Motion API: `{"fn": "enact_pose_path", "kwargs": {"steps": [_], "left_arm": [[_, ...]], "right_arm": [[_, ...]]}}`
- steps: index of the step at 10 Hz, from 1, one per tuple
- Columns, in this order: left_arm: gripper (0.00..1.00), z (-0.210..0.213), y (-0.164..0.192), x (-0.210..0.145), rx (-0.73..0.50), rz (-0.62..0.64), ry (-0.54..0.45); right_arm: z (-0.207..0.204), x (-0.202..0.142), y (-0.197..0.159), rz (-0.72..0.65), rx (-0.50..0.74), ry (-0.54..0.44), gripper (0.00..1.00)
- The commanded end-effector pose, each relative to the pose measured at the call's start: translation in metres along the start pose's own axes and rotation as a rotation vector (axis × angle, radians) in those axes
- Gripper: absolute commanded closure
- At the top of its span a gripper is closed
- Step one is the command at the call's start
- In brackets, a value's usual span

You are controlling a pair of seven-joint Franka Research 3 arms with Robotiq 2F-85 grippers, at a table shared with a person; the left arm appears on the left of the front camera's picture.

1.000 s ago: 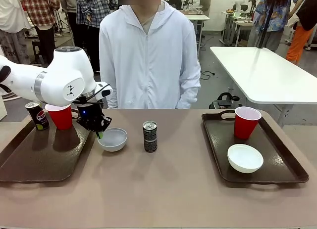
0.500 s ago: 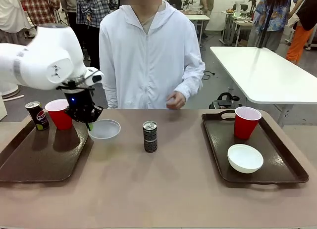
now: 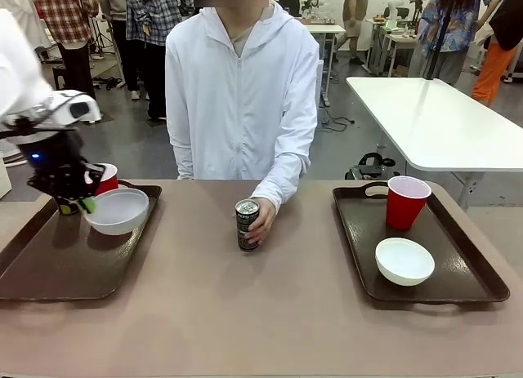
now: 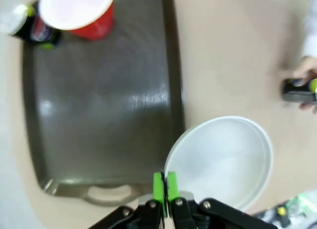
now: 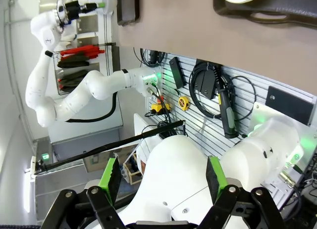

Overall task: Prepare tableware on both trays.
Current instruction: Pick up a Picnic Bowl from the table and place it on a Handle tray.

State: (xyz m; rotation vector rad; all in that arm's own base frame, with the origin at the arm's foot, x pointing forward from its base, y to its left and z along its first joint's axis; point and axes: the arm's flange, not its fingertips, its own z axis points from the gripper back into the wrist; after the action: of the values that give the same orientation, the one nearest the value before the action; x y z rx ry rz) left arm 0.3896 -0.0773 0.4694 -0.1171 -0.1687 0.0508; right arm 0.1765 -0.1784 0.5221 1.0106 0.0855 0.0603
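A white bowl [image 3: 118, 211] hangs tilted above the left tray [image 3: 57, 268], its rim pinched in the left pincer [image 3: 80, 205], green pads pressed together on it. At about ten o'clock from the bowl a red cup [image 3: 106, 179] stands on that tray. Mid-counter [image 3: 261, 313], the person's hand [image 3: 263, 221] grips a dark can [image 3: 246, 224]. At three o'clock, the right tray [image 3: 359, 255] carries a second red cup [image 3: 406, 202] and second bowl [image 3: 404, 260]. The right pincer [image 5: 163, 177] is spread, away from the counter.

A light brown table [image 3: 270, 313] is seen carrying two dark brown trays: one tray [image 3: 57, 268] is set at its left edge, the other tray [image 3: 458, 284] near its right edge. A dark can [image 3: 245, 223] is stood between them, toward the far edge.
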Motion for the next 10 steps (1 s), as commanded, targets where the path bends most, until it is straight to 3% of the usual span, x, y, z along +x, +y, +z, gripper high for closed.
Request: {"fn": "enact_pose_path", "kwargs": {"steps": [1,3,4,5,10], "left_arm": [[1.00,0.002,0.034,-0.003,-0.078,0.045,-0.011],[1.00,0.009,0.056,-0.007,-0.073,0.068,-0.016],[1.00,0.010,0.056,-0.011,-0.073,0.022,-0.014],[1.00,0.008,0.055,0.000,-0.055,0.077,-0.013],[0.97,0.002,0.062,0.000,-0.055,0.083,0.004]], "right_arm": [[-0.004,-0.001,-0.001,0.019,0.016,-0.002,0.11],[-0.004,-0.001,-0.001,0.019,0.016,-0.002,0.11],[-0.004,-0.001,-0.001,0.019,0.016,-0.002,0.11],[-0.004,-0.001,-0.001,0.019,0.016,-0.002,0.11],[0.000,0.000,0.000,0.001,0.000,0.001,0.11]]}}
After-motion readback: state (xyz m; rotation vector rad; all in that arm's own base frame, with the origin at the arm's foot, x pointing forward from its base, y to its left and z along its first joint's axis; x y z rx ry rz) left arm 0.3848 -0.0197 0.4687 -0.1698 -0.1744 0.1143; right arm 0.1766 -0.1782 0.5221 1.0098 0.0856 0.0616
